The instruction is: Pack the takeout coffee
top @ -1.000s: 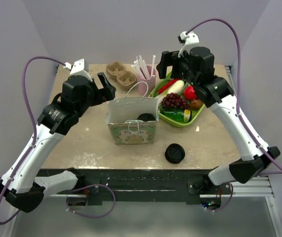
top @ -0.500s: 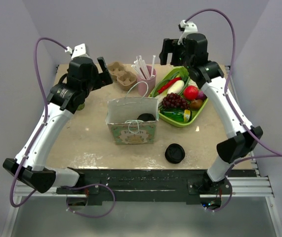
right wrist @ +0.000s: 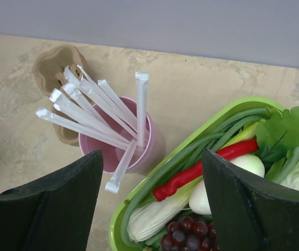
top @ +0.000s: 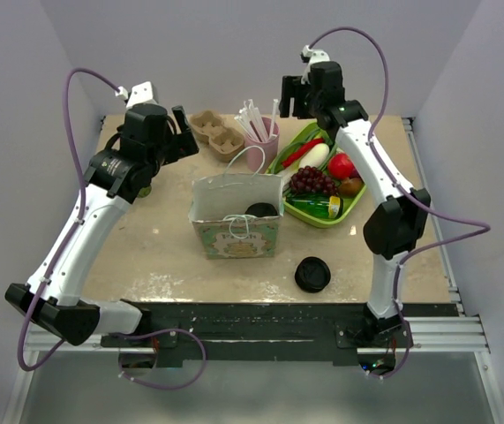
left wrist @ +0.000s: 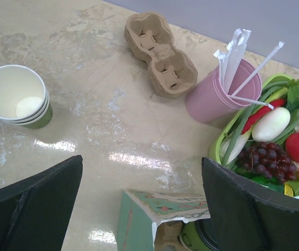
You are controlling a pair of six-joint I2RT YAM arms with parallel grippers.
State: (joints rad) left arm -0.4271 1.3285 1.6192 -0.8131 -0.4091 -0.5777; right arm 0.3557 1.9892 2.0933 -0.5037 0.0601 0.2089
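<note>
The takeout coffee [top: 261,210] stands inside the open paper bag [top: 236,231] at the table's middle; only its black lid shows from above. In the left wrist view its green side and lid [left wrist: 204,239] peek from under the bag's torn-looking rim [left wrist: 175,204]. My left gripper [top: 184,141] is open and empty, held high behind and left of the bag. It also shows in the left wrist view [left wrist: 141,209]. My right gripper [top: 291,95] is open and empty, high over the back of the table; in its wrist view [right wrist: 152,204] it hangs above the straw cup and tray.
A pink cup of wrapped straws [top: 260,132] and cardboard cup carriers [top: 217,132] stand at the back. A green tray [top: 327,221] of produce lies right of the bag. A low stack of black lids [top: 312,274] sits near the front. White lidless cups [left wrist: 15,99] stand at the left.
Both arms have drawn back from the bag. The right gripper has swung left and further back; the left arm has barely moved in the last half second.
</note>
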